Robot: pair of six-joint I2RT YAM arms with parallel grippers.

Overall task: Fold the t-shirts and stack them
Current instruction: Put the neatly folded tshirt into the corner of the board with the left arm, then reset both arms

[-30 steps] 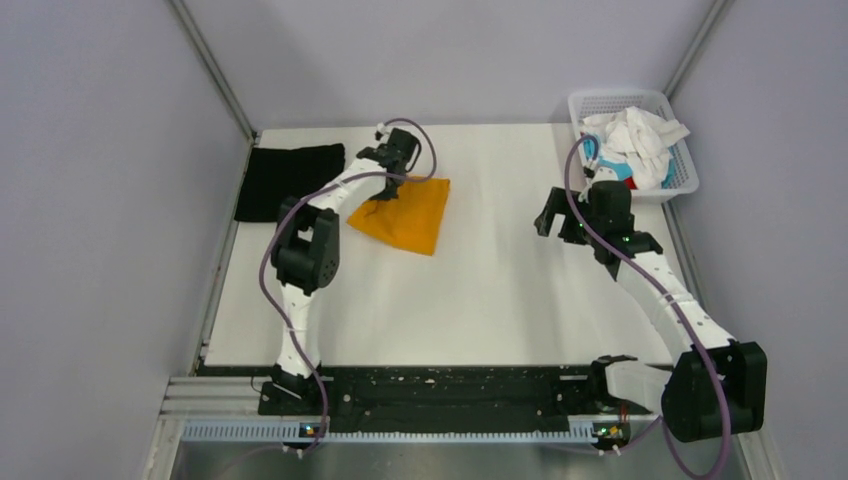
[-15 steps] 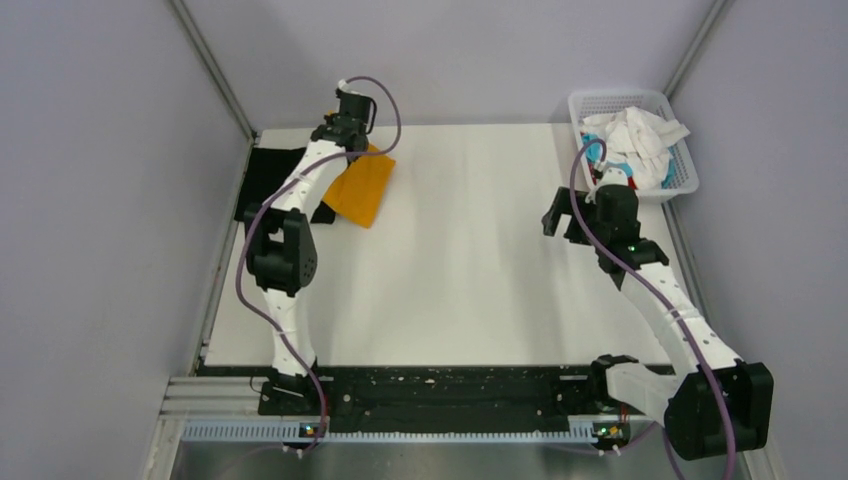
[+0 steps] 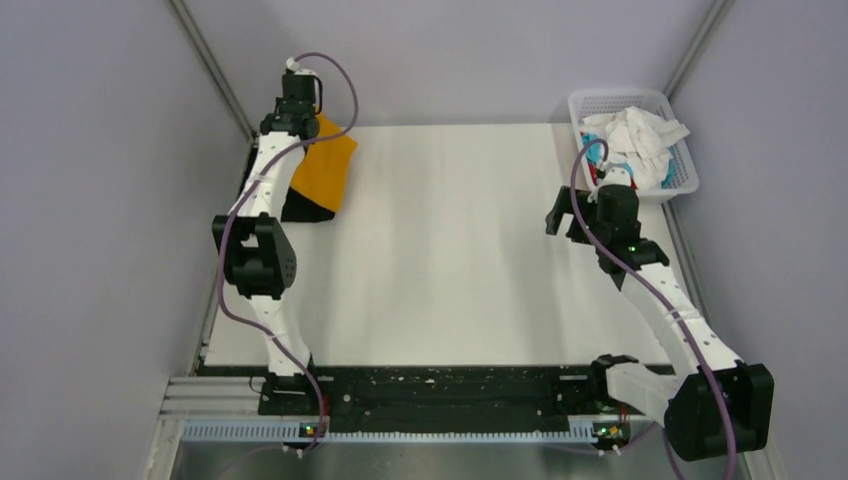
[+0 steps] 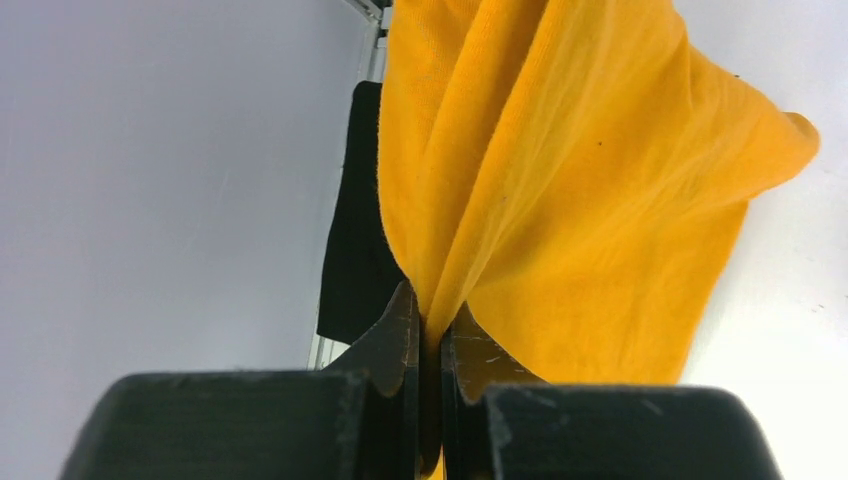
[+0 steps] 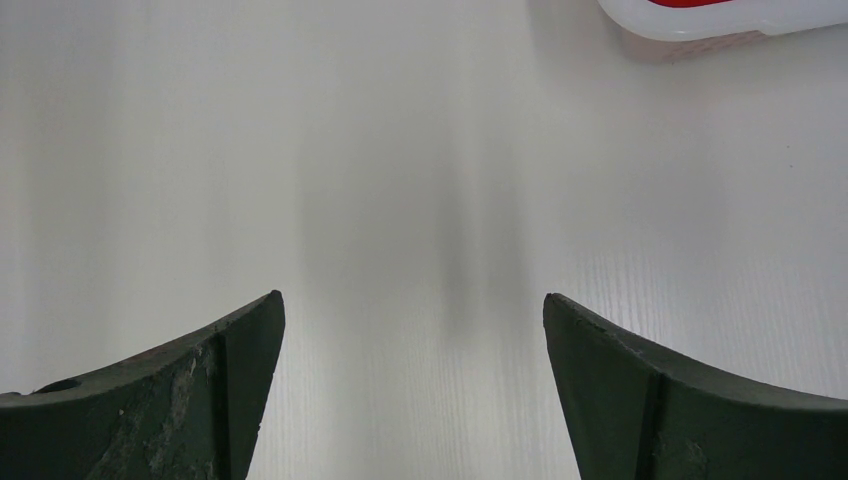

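**Item 1, left pincer.** Clamped on a pinched fold of the orange shirt. The shirt hangs from it at the far left corner of the surface.

**Item 2, black shirt.** Lies flat in that corner, partly under the hanging orange one. I cannot tell whether the two touch.

**Item 3, right pincer.** Jaws wide, holding nothing, over bare surface near the basket.

**Item 4, white shirts.** Heaped in the basket, with some blue and red beneath.

**Step, as I read it.** Laying orange on black.
- I would lower until the free hem lands on the black shirt.
- Then I would draw across so the cloth settles flat and the edges match.
- I would let go only once it rests. Releasing high would likely leave a crumpled heap.

**Views.**
- Left wrist alone shows the cloth nipped between the jaws and its loose drape.
- Top alone places the orange shirt over the black one and shows the basket's load.
- Right wrist alone confirms nothing sits between its jaws. Of the basket it shows only a corner, with red inside.
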